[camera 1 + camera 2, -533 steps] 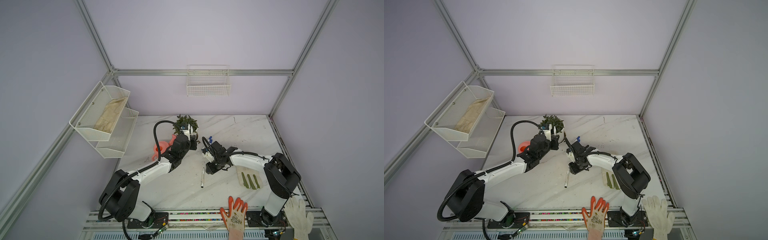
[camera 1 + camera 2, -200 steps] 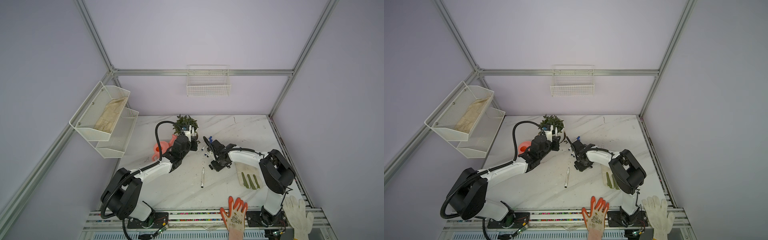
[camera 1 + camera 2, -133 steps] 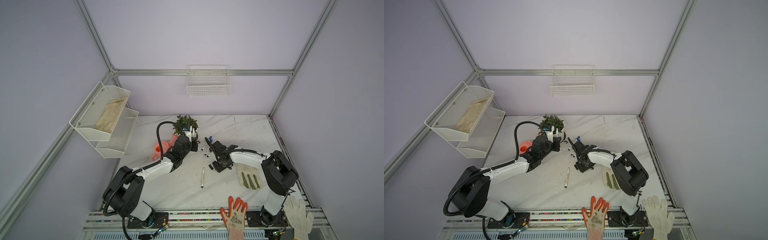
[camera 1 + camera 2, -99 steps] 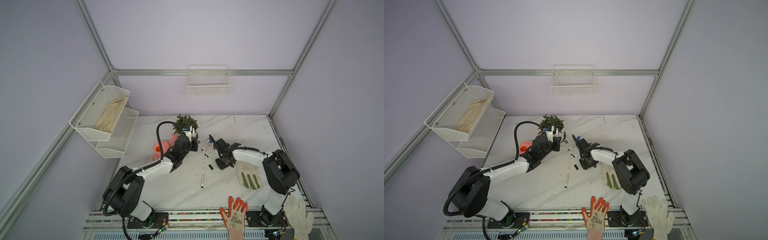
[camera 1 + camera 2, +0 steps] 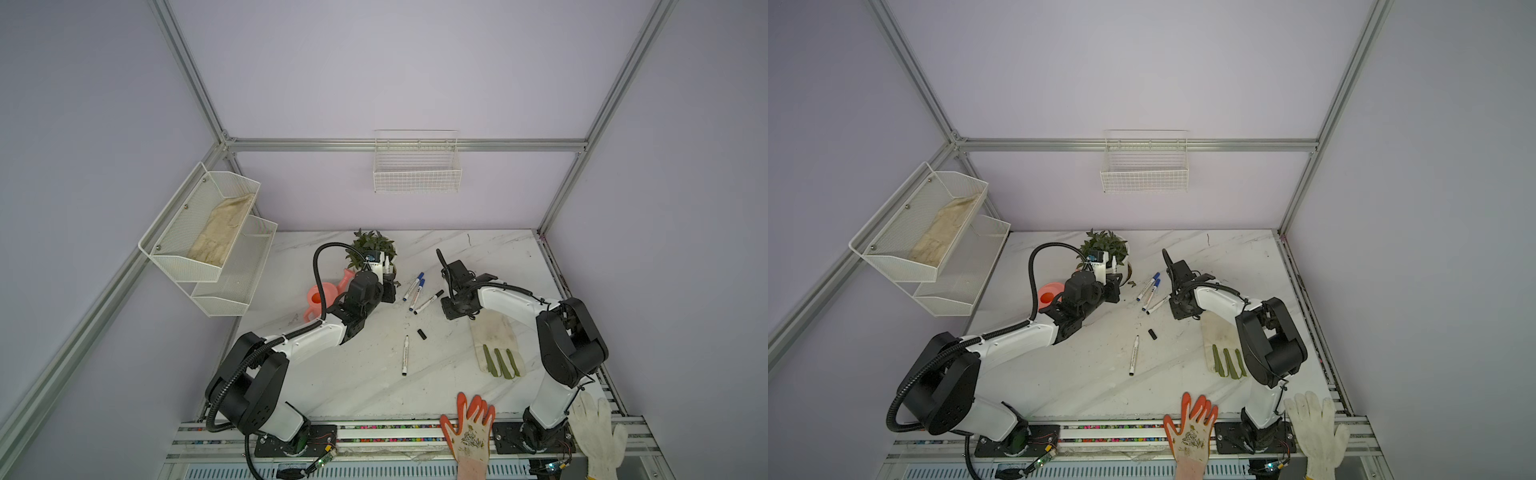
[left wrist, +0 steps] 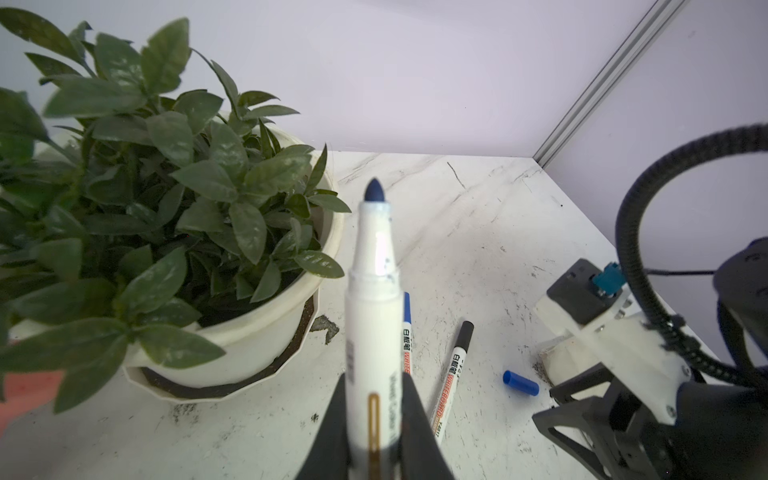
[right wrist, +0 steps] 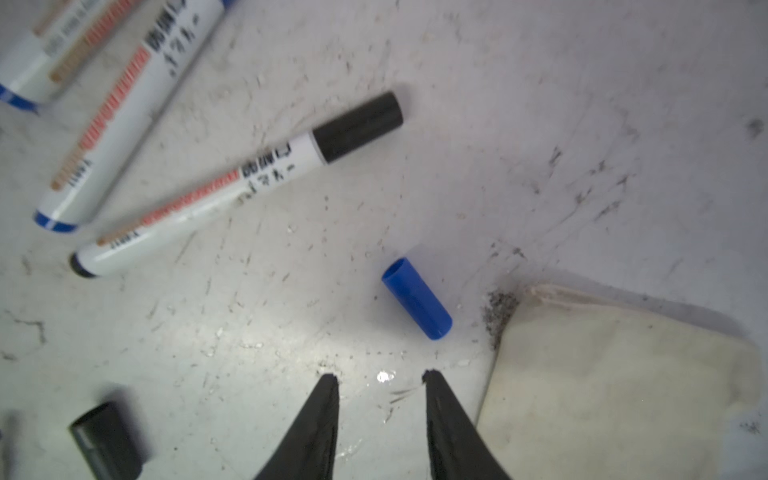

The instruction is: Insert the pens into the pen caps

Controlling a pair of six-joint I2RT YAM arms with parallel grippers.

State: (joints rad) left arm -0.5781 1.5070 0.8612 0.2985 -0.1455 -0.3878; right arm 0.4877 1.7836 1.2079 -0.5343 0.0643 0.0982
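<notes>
Three white marker pens [image 5: 417, 294] lie capped in the middle. My left pincer [image 6: 374, 378] is clamped on a bare blue-tipped white pen [image 6: 372, 257]; my right pincer [image 7: 379, 374], jaws apart and empty, hangs over the short blue plastic cap [image 7: 417, 298] right of them. Nearer, an uncapped white pen [image 5: 405, 355] and a stubby black cap [image 5: 422, 334] wait, so two joins remain.

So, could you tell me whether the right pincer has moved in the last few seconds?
Yes. The right pincer has shifted right in both top views, away from the lone pen, toward the striped glove.
</notes>
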